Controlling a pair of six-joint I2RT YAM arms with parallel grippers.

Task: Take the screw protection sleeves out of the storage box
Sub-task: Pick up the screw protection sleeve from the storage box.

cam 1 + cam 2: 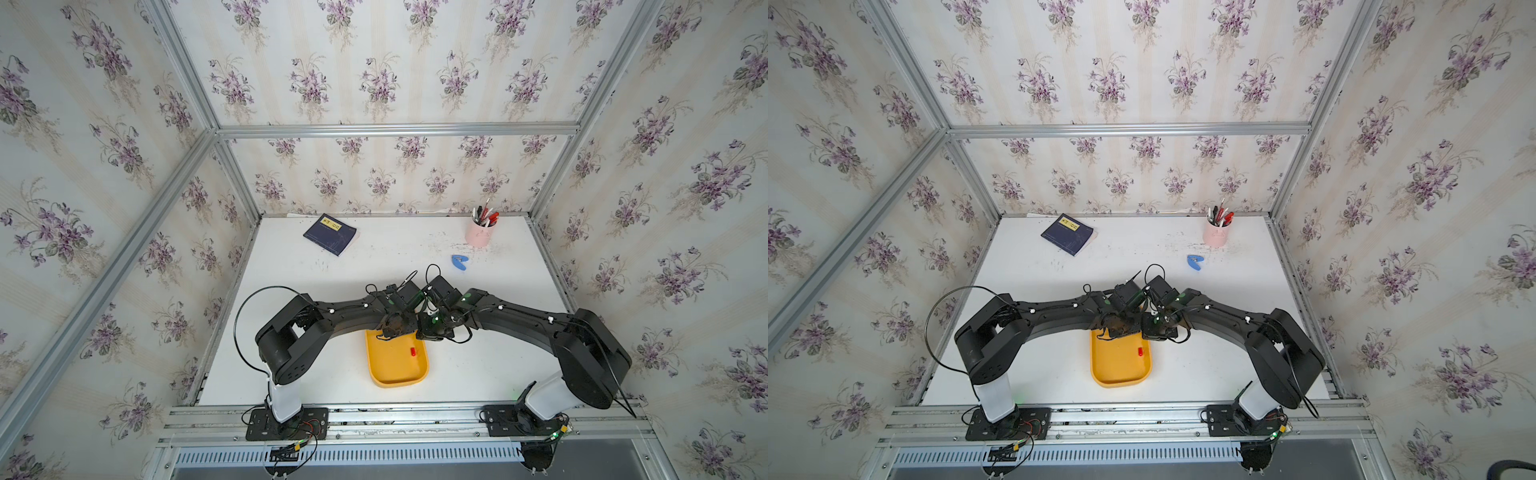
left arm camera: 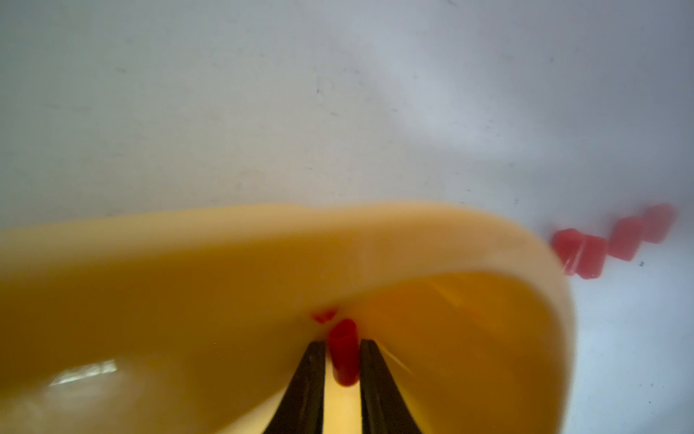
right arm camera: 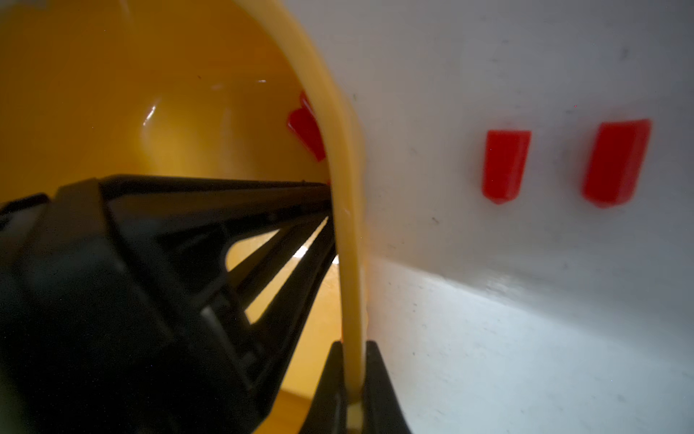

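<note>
We record, in descending size:
- white table [image 1: 374, 257], bearing everything.
- storage box [image 1: 395, 383], yellow, at the table's near middle.
- right gripper [image 3: 353, 344], jaws clamped on the box's rim.
- left gripper [image 2: 342, 344], inside the box, jaws pressed against one sleeve [image 2: 342, 355].
- another sleeve [image 1: 413, 352], loose in the box.
- further screw protection sleeves [image 3: 505, 165], on the table just outside the rim.

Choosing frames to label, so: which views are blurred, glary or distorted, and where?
Left wrist view: storage box rim and table sleeves smeared, pinched sleeve sharper. Right wrist view: table sleeves crisp, glare spots on the box's inner wall. Both top views: sharp, evenly lit.
</note>
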